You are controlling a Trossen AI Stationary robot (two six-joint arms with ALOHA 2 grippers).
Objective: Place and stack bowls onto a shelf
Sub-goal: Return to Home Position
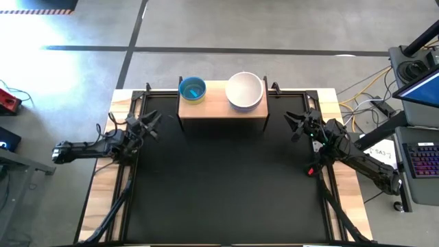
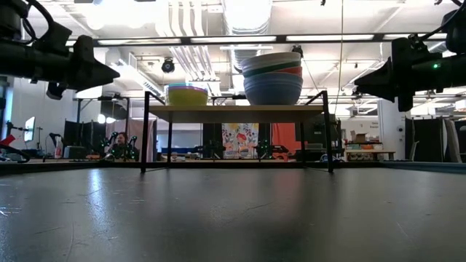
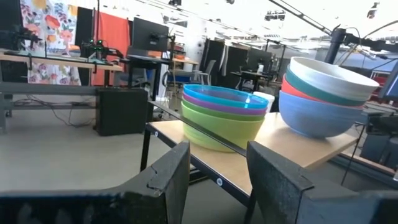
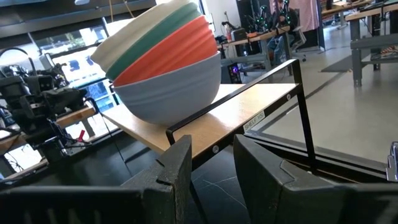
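The shelf point(image 1: 216, 104), a light wooden board on thin black legs, stands at the table's far edge. On its left half sits a stack of small bowls point(image 3: 224, 115) with a blue one on top and purple, green and yellow below. On its right half sits a stack of large bowls point(image 4: 165, 68): white on top, then teal, red and lavender-blue. My left gripper point(image 1: 152, 123) hangs off the shelf's left end, above the table, open with nothing between its fingers. My right gripper point(image 1: 295, 123) hangs off the shelf's right end, open too and holding nothing.
The black table top point(image 1: 226, 185) with wooden side strips stretches in front of the shelf. Off the table to the right are a keyboard point(image 1: 424, 161), a laptop and cables. A red device point(image 1: 8, 101) lies on the floor at the left.
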